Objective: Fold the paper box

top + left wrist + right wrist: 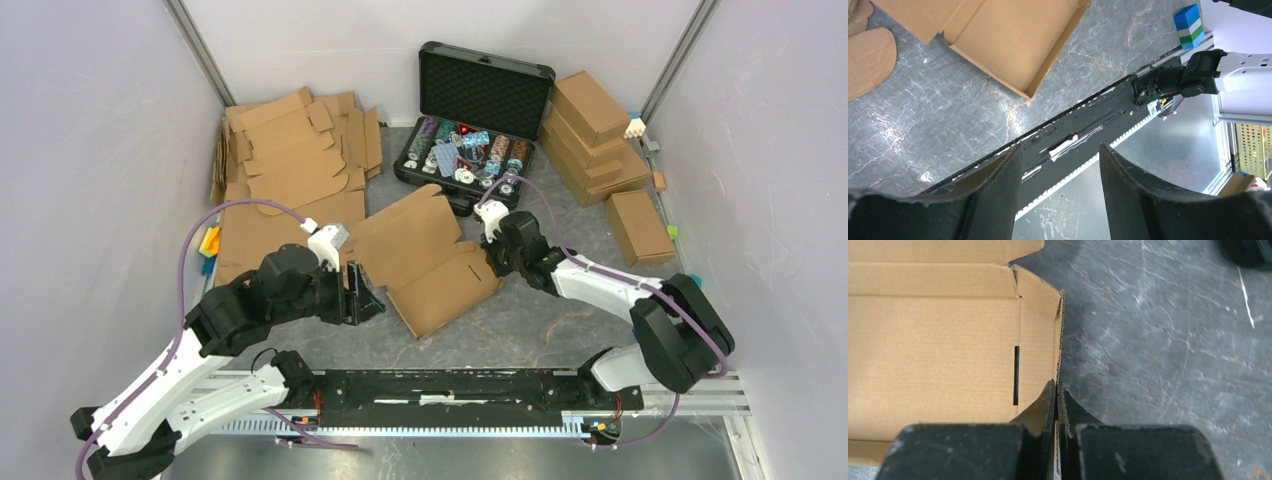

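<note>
Overhead looks down from behind; both wrists close, share paper box (933,355).

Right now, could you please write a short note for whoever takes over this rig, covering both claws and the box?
Right claw: shut on the top edge of the box's raised side wall.
Left claw: open and empty, above the table beside the box's near-left corner, not touching it.
Box: in the middle of the table, between the two arms.
Done: the base is laid out and some walls stand up.
Left: the side walls are probably not locked in yet, and the lid is not yet closed or tucked.
</note>
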Motion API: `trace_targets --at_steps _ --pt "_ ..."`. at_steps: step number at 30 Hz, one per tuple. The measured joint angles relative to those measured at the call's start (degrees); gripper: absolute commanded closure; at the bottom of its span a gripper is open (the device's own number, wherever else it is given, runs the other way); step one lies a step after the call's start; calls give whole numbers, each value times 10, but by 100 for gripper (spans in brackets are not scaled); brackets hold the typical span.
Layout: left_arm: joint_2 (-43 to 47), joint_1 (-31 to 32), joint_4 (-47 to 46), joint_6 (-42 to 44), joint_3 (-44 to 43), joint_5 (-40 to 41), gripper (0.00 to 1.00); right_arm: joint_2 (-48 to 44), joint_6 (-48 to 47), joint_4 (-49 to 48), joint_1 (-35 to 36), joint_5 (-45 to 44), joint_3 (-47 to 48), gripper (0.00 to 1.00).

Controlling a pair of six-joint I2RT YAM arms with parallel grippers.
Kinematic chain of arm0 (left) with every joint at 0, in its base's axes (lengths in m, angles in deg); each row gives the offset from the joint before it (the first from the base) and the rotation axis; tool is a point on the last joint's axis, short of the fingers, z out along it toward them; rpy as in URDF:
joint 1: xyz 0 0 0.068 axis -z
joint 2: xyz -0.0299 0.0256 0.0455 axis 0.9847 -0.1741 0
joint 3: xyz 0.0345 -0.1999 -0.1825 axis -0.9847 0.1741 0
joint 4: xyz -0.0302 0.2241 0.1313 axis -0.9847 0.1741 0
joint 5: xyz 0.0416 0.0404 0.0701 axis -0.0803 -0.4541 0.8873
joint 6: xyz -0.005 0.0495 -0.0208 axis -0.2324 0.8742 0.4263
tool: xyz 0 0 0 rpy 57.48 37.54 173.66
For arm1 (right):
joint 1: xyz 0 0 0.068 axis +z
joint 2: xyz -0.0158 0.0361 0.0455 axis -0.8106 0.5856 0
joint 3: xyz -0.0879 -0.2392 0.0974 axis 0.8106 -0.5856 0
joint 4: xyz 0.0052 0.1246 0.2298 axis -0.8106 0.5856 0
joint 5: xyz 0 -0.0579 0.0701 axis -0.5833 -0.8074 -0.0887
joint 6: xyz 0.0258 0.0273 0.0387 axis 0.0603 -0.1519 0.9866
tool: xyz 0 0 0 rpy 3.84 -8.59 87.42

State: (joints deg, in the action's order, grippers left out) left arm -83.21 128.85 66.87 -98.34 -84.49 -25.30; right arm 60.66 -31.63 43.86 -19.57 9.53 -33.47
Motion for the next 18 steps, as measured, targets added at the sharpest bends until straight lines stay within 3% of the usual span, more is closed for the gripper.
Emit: trace_targets --at_steps 4,8,12,15,18 --pt "-3 0 -12 -4 20 -5 36 -35 33 -5 -6 -22 -36 93" --pt "-12 0 -42 -10 63 -4 41 -93 80 -6 -5 -35 -96 84" --pt "-17 0 -124 -38 157 -17 43 -175 134 -12 -5 -40 -163 63" --pt "-23 0 -189 -67 234 -28 38 -226 161 -15 -5 -38 -202 44" --pt "-28 0 -214 -84 269 -23 37 -251 169 -12 -5 -39 -216 34"
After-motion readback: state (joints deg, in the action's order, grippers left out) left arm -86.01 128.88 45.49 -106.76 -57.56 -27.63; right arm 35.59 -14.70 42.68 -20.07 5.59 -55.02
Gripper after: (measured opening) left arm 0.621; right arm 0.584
